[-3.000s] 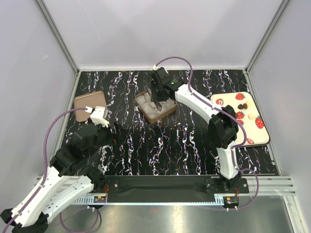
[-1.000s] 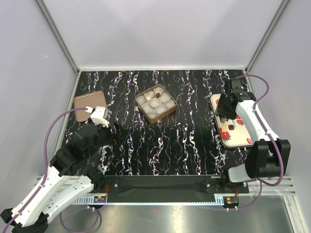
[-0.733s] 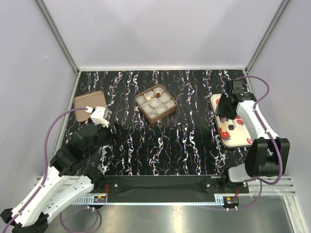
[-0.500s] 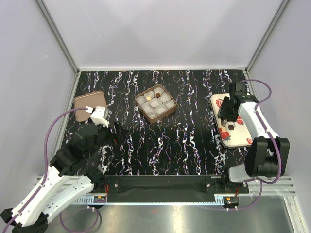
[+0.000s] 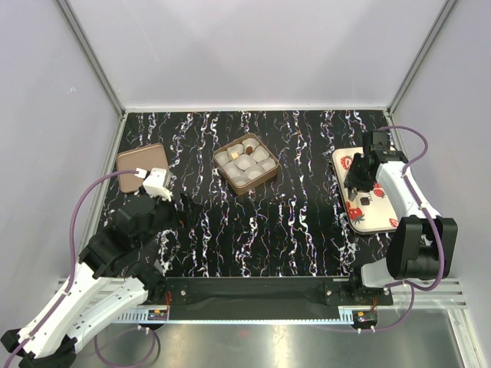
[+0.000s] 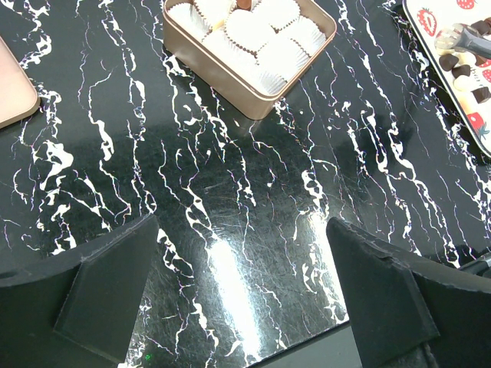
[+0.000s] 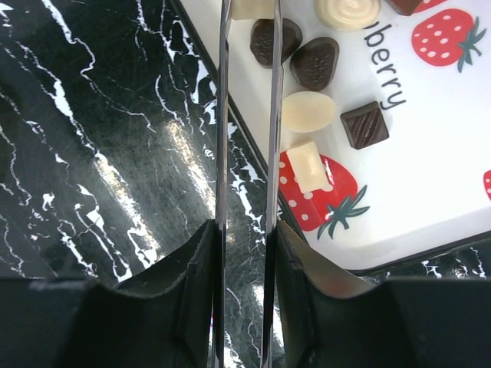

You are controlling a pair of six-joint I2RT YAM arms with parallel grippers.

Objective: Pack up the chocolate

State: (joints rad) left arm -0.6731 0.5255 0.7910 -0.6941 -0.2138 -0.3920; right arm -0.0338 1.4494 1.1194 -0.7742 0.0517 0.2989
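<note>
chocolate [image 7: 314, 63]: dark and pale bits
tray [image 7: 445, 130]: loose pieces
box [image 6: 230, 80]: cups [image 6: 249, 31], one dark piece
right gripper [image 7: 251, 15]: narrow, pinching pale piece
left gripper [image 6: 245, 291]: wide

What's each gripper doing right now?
Left gripper: open, holding nothing.
Right gripper: straddling a pale chocolate; grip cannot be told.

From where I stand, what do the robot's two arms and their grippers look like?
Both arms are white shells with chunky black joints; a purple cable loops along the left arm and the right arm. The left gripper has two broad, matte black wedge fingers. The right gripper has black fingers extended by long, thin silver blades.
</note>
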